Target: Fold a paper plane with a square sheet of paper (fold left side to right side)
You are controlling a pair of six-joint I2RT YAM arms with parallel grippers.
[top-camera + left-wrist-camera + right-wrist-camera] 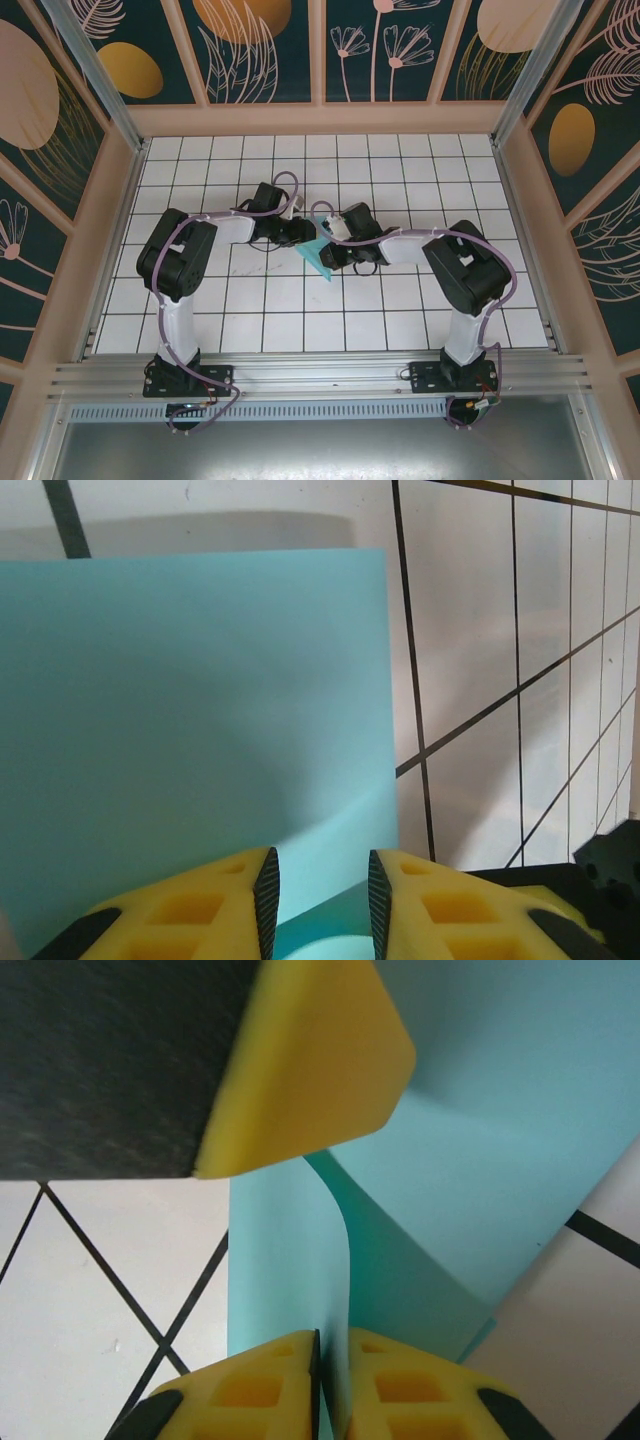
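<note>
The square sheet of paper (322,263) is turquoise and lies mid-table between both arms, partly folded over itself. In the right wrist view a curled flap of the sheet (285,1260) rises from the flat part (500,1090) and runs between my right gripper's (332,1360) yellow fingers, which are nearly together on it. One yellow finger of the left gripper (310,1070) sits at the top of that view, on the paper. My left gripper (322,880) stands open over the sheet (200,700), with nothing between its fingers. The two grippers meet at the paper (305,232) (335,248).
White tiled floor with black grid lines (400,300) surrounds the paper. Peach frame walls (320,118) enclose the workspace on three sides. An aluminium rail (320,375) runs along the near edge, at the arm bases.
</note>
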